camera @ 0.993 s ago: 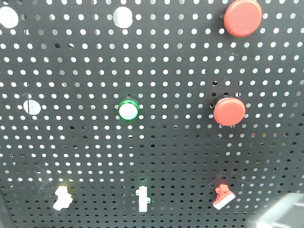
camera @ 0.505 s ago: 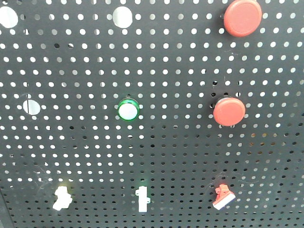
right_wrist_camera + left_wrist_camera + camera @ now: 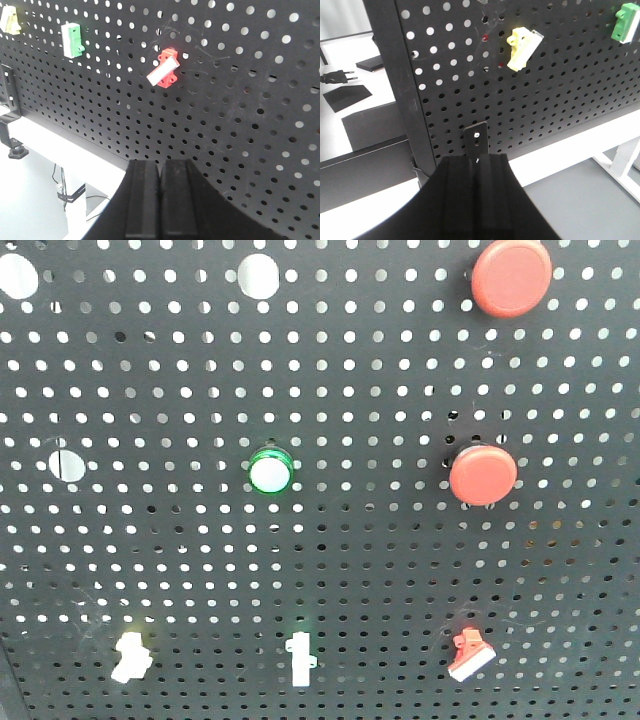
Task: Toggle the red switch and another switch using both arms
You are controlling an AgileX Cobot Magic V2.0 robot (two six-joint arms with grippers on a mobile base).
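The red switch is low on the right of the black pegboard; its white lever slants across the red body. My right gripper is shut and empty, below the red switch and apart from it. A yellow switch and a green switch sit on the board's lower row. My left gripper is shut and empty, low by the board's bottom edge, well below the yellow switch. Neither gripper shows in the front view.
Two large round red push buttons and a green-ringed lamp are higher on the board. A black bracket hangs at the board's bottom edge. A clamp holds the board's left end to the white table.
A blurred grey arm part at the lower right corner of the front view about two seconds ago has left the view. The switches look unchanged.
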